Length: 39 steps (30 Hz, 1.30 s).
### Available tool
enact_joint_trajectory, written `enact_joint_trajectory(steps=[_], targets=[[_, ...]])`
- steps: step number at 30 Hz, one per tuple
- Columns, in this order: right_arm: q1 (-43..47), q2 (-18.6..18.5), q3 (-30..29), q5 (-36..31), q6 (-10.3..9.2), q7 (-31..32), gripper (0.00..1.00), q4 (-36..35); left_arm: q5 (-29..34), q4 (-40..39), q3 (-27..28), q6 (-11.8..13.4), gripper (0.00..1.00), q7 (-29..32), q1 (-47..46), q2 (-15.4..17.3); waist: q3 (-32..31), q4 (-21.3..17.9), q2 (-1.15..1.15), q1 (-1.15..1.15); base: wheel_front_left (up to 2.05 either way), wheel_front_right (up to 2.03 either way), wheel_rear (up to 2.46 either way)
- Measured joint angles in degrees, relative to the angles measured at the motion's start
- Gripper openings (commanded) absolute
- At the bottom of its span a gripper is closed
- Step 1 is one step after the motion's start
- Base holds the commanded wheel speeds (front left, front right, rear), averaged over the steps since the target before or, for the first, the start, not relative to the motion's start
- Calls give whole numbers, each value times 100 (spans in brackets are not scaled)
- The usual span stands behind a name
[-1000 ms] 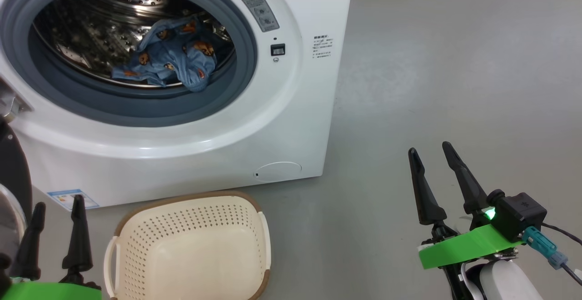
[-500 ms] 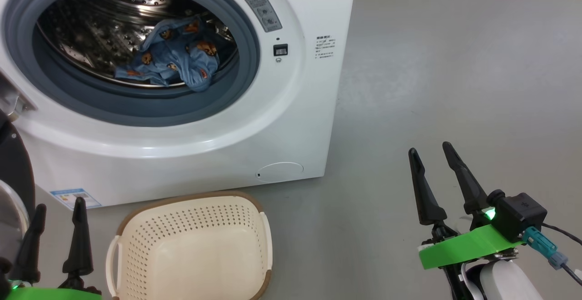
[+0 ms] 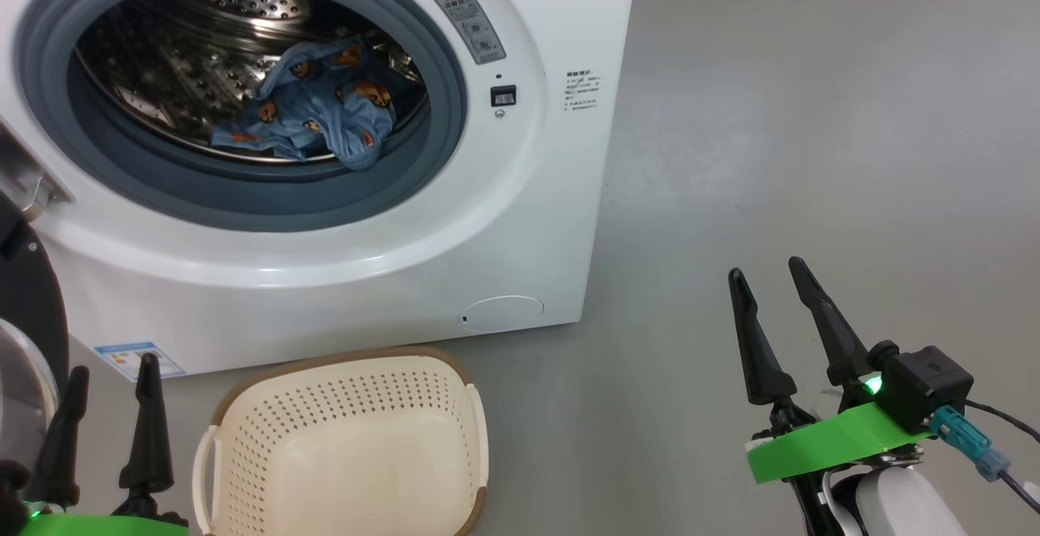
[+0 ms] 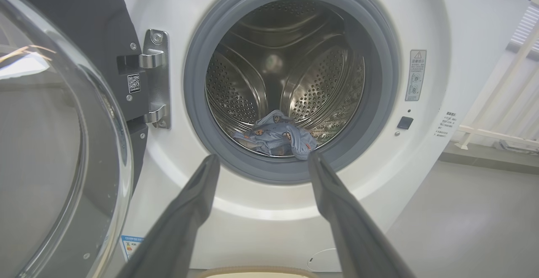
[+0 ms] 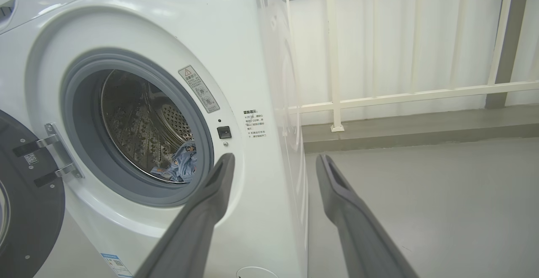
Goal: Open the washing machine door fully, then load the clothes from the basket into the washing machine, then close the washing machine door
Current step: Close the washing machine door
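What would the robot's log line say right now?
door open; clothes in drum; basket looks empty; left tool open; right tool open; next: close door

Head cam shifted a bit, so washing machine (image 3: 325, 276) & basket (image 3: 341, 399) sit slightly rightward (view only).

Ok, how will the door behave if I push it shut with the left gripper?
The door looks rigid, so it should swing as one piece on its hinge rather than flex. Its glass bowl looks glossy, so the left gripper may skid there; the black rim is probably safer. It looks fairly heavy, so expect some resistance.
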Motion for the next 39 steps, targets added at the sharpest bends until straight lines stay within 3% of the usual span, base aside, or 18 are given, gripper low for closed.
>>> enact_joint_trajectory(steps=[11,28,39], targets=[[0,-22,15,0,0,0,100,36,41,2,7,-9,100,0,0,-38,-69,-16,0,0,-45,44,1],[2,-64,5,0,0,0,100,24,35,2,-7,-9,100,0,4,-33,3,-14,0,-1,-172,172,0],[8,-60,2,0,0,0,100,10,29,2,-25,-9,100,0,5,-23,6,6,0,0,-50,50,0]])
